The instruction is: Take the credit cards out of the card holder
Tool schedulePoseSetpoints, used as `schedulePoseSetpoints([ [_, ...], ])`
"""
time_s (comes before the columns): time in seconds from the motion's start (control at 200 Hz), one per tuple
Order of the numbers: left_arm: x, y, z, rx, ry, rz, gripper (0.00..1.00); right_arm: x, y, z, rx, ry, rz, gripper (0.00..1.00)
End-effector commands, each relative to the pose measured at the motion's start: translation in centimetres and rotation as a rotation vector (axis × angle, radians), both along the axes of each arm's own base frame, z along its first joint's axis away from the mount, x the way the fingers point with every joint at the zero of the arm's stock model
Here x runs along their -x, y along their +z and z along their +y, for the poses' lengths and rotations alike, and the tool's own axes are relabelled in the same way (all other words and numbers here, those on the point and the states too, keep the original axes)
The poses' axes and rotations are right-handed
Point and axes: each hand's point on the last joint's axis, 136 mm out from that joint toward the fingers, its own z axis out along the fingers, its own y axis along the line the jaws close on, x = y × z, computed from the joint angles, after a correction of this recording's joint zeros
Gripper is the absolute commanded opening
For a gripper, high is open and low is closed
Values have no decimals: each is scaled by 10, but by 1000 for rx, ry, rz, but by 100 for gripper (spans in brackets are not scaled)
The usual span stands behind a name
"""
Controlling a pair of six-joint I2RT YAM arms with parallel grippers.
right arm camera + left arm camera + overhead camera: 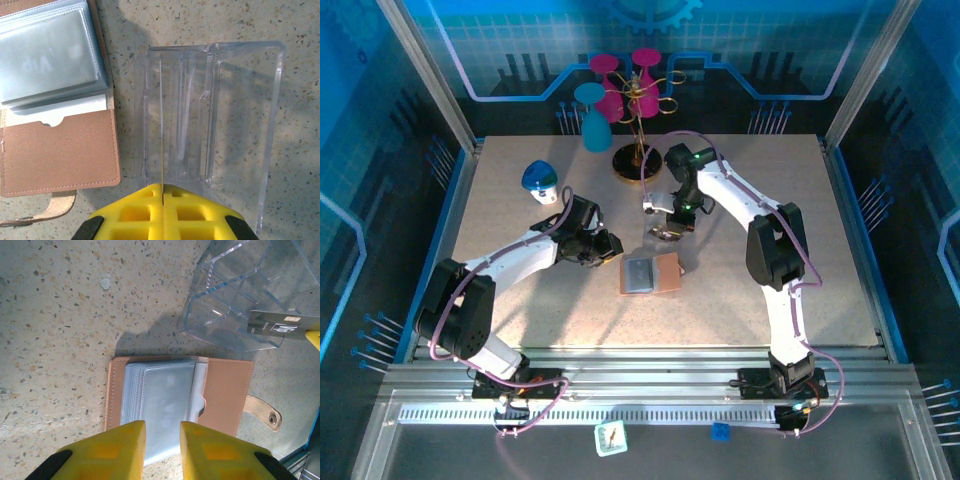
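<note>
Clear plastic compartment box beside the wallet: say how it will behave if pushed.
The clear hard-plastic divided box would probably slide easily on the smooth speckled table. Its thin see-through walls suggest it is light, yet fairly stiff.

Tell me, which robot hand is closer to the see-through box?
Right. The right gripper hangs just over the clear box, shut on a grey card. The left gripper is farther off, over the edge of the card holder next to the box.
</note>
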Motion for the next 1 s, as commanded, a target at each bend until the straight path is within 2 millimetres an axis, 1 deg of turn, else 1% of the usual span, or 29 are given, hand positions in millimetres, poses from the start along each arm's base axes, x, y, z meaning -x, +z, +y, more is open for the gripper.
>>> schedulePoseSetpoints([
  [0.0, -2, 4, -1, 30, 5, -4, 25, 0, 7, -5, 11, -12, 14, 0],
  [0.235, 0, 2, 0, 28, 7, -2, 25, -4, 0, -14, 72, 2, 18, 0],
  [0.485, 1, -1, 0, 31, 8, 2, 25, 5, -10, -9, 83, 38, 58, 0],
  [0.63, 3, -2, 0, 31, 7, 6, 25, 4, -11, -9, 88, 36, 52, 0],
  [0.81, 2, -2, -1, 35, 7, 4, 25, -9, 3, -9, 77, 9, -30, 13],
  [0.91, 2, -3, -1, 36, 8, 2, 25, -15, 11, -6, 55, 2, -71, 18],
  [0.995, 2, -3, -1, 38, 8, 5, 25, -17, 14, -4, 48, -2, -91, 19],
])
